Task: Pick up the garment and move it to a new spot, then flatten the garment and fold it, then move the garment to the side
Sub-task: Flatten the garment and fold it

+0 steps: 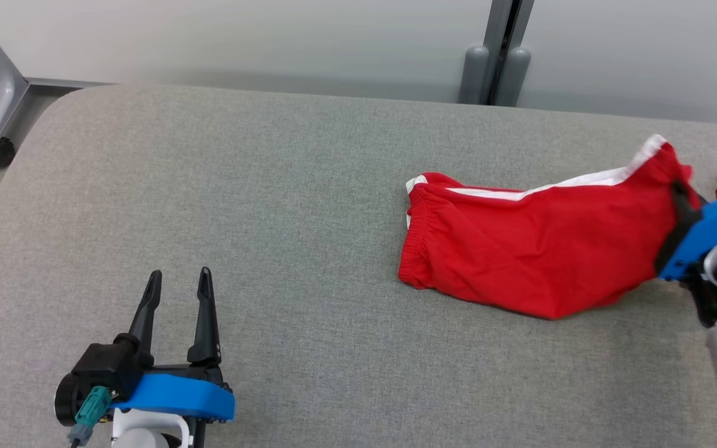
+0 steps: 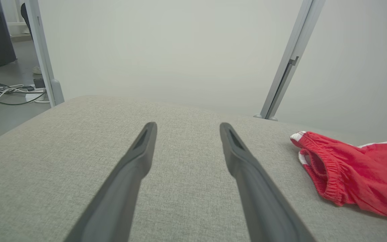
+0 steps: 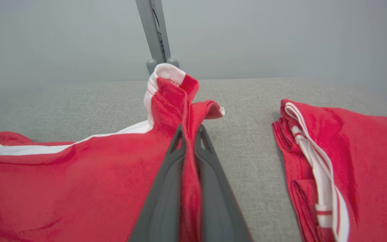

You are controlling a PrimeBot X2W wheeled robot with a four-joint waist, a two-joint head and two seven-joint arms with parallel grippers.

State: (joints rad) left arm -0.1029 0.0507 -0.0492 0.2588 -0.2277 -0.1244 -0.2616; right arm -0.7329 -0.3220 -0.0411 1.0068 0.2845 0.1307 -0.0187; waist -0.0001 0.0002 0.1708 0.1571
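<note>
Right fingers (image 3: 166,188) are clamped on a raised hem edge of the red shorts (image 1: 539,249); left fingers (image 1: 207,317) are held apart over bare desk (image 1: 309,186); second red garment (image 3: 354,151) lies just beside.

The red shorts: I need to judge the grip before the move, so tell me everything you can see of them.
The red shorts look like soft knit cloth, red with a white side stripe and white hem trim, and a gathered elastic waistband at the left end in the head view. They lie fairly smooth, folded in half lengthwise, on the grey cloth-covered surface. The right hand is shut on a leg hem, holding that end raised above the surface.
</note>
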